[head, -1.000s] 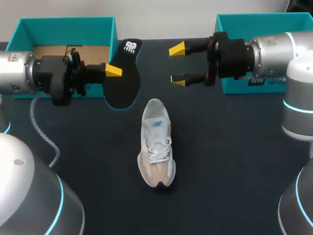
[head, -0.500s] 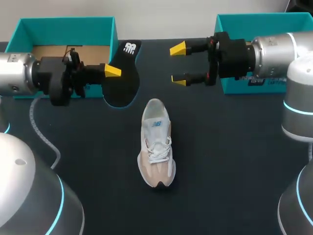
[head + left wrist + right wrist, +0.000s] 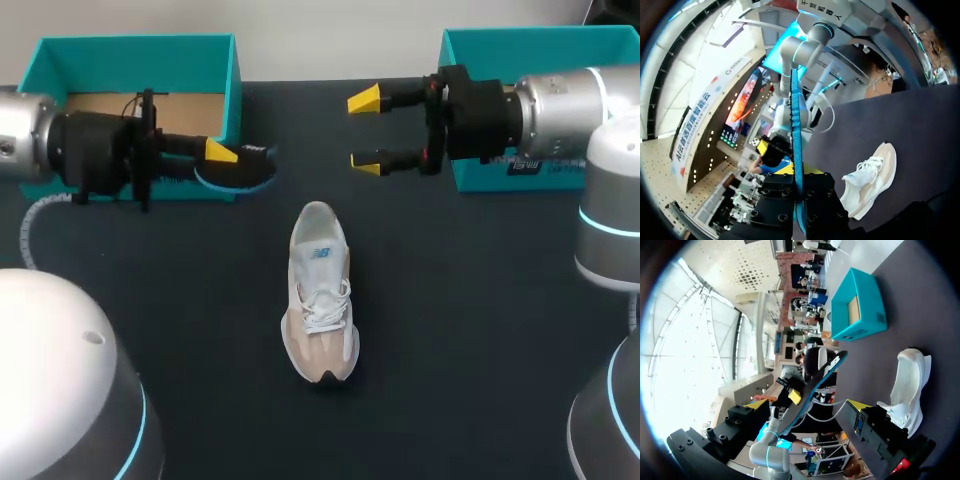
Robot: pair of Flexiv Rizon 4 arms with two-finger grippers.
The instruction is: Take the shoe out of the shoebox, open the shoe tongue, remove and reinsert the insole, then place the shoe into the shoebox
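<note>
Turning insole edge-on beyond shoe, seemingly pinching it in left gripper, leaving right gripper spread, risking twisting it loose.

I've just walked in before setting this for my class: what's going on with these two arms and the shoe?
The left end effector grips the black insole, which is out of the shoe and held beside the teal shoebox. The white and beige shoe lies on the dark table between the arms, touched by neither. The right end effector hangs open and empty above the table.
</note>
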